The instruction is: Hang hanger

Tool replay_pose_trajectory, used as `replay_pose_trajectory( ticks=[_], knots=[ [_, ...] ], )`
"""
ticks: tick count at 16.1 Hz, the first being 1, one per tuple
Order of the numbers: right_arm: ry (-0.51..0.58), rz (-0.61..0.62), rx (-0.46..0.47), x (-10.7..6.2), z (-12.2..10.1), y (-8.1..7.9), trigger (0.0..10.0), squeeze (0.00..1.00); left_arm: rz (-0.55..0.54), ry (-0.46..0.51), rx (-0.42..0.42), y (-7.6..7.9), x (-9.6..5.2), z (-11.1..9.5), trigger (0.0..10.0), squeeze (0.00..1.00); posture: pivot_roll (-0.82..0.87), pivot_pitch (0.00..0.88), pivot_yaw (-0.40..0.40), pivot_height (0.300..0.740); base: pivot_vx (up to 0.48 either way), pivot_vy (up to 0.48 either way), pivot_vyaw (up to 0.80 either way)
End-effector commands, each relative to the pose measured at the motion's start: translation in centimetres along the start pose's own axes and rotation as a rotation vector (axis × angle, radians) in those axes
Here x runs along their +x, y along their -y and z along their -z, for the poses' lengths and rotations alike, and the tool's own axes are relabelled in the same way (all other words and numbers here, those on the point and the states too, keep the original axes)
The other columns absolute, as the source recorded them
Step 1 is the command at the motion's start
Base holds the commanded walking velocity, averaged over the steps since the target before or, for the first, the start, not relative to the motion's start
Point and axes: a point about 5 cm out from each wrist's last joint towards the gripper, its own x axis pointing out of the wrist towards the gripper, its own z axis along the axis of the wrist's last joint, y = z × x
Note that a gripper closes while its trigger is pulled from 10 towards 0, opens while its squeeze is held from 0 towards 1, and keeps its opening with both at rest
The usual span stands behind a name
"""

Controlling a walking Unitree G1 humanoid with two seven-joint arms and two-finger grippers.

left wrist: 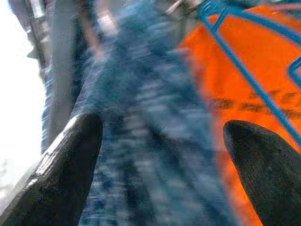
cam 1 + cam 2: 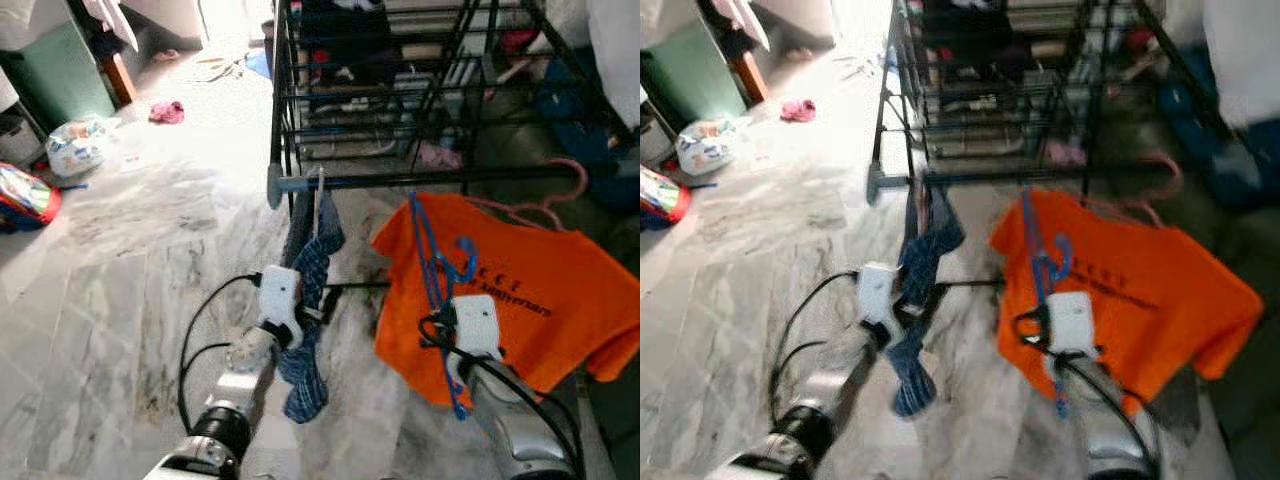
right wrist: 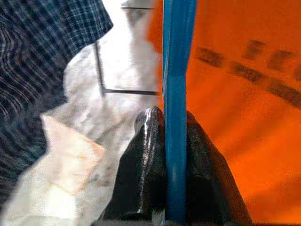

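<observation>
On the left, the left gripper [image 2: 300, 318] reaches forward with its two black fingers [image 1: 70, 165] spread apart, holding nothing; a dark blue checked cloth [image 2: 310, 330] draped from the grey horizontal rail of the black wire drying rack [image 2: 400, 181] hangs just between and ahead of them. To the right, the right gripper [image 3: 164, 141] has its fingers pressed together on the thin blue plastic hanger [image 2: 435, 270], which stands nearly upright with its long axis pointing up toward the rail. The hanger's top is just below the rail, in front of the orange printed T-shirt [image 2: 540, 300] hanging from a pink hanger [image 2: 560, 195]. The rail lies above and ahead of the right gripper, so that arm looks better placed to lift the hook over it, between cloth and shirt
</observation>
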Motion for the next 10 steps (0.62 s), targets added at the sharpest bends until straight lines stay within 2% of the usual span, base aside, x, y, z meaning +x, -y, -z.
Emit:
replay_pose_trajectory(
  ticks=[1,5,8,10],
  knots=[
    [0.004,0.002,-0.016,0.1,-0.2,0.4,10.0,0.0,0.001,-0.011,0.008,0.1,-0.1,0.2,10.0,0.0,-0.08,0.163,0.054,0.74,0.0,0.0,0.0],
    [0.027,0.009,-0.023,0.8,-1.3,1.1,10.0,0.0,0.02,-0.015,0.035,0.0,-0.5,0.5,10.0,0.0,-0.08,0.182,0.064,0.74,0.0,0.0,0.0],
    [0.088,-0.036,-0.042,2.4,-4.5,0.2,10.0,0.0,0.048,-0.011,0.066,0.2,-0.6,0.5,10.0,0.0,-0.07,0.192,0.068,0.74,0.0,0.0,0.0],
    [0.102,-0.052,-0.047,2.7,-5.2,-0.1,10.0,0.0,0.052,-0.006,0.073,0.2,-0.6,0.4,10.0,0.0,-0.06,0.192,0.066,0.74,0.0,0.0,0.0]
  ],
)
